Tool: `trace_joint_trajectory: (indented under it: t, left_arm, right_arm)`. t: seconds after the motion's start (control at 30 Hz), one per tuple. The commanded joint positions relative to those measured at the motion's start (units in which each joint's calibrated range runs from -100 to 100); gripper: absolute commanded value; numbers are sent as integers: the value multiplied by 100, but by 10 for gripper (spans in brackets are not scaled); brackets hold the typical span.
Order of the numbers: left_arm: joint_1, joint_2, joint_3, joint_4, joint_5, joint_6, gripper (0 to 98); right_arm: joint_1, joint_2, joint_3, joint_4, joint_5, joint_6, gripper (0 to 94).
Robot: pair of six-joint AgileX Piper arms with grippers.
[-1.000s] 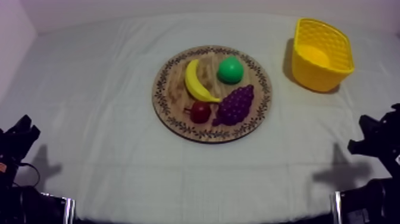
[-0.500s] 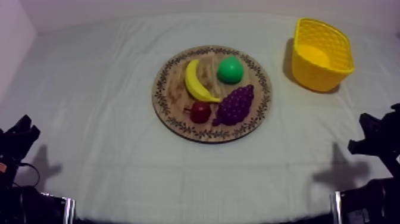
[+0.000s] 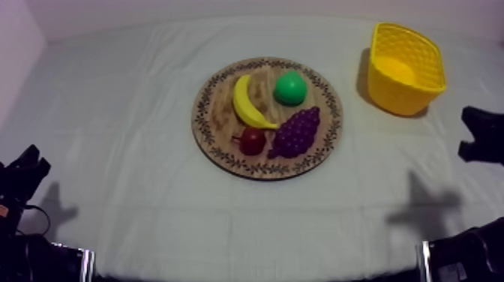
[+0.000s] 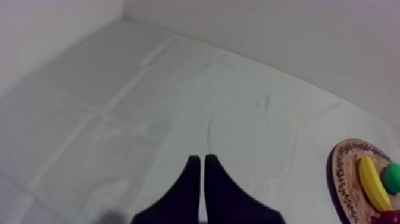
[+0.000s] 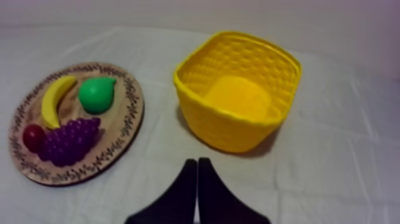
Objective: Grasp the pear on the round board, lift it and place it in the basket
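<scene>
The pear (image 3: 289, 88) is seen on the upper right part of the wooden board (image 3: 199, 120), mid-frame, near the banana (image 3: 246, 101); the yellow basket (image 3: 405, 96) stands well apart at the upper right. The left end effector (image 4: 201, 161) and the right end effector (image 5: 196, 162) are both closed on nothing. The pear is judged light, stiff and smooth, perhaps slippery; it is best taken across its broad belly.

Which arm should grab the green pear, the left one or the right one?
Probably the right. The pear lies on the right half of the wooden board, toward the yellow basket, and the right gripper sits just before that basket. The left gripper is over bare cloth, farther off.
</scene>
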Motion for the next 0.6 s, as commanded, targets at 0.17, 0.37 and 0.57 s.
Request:
trace_joint_trajectory:
  t: [0.17, 0.37, 0.57]
  left_arm:
    - [-3, -4, 0, 0, 2, 0, 1]
    - [-3, -4, 0, 0, 2, 0, 1]
    - [-3, -4, 0, 0, 2, 0, 1]
  right_arm:
    - [-791, 1349, -1944, 550, 513, -919, 8]
    - [-1331, 2257, -2706, 879, 705, -1435, 8]
    - [-1778, 3184, -3164, 1130, 630, -1854, 9]
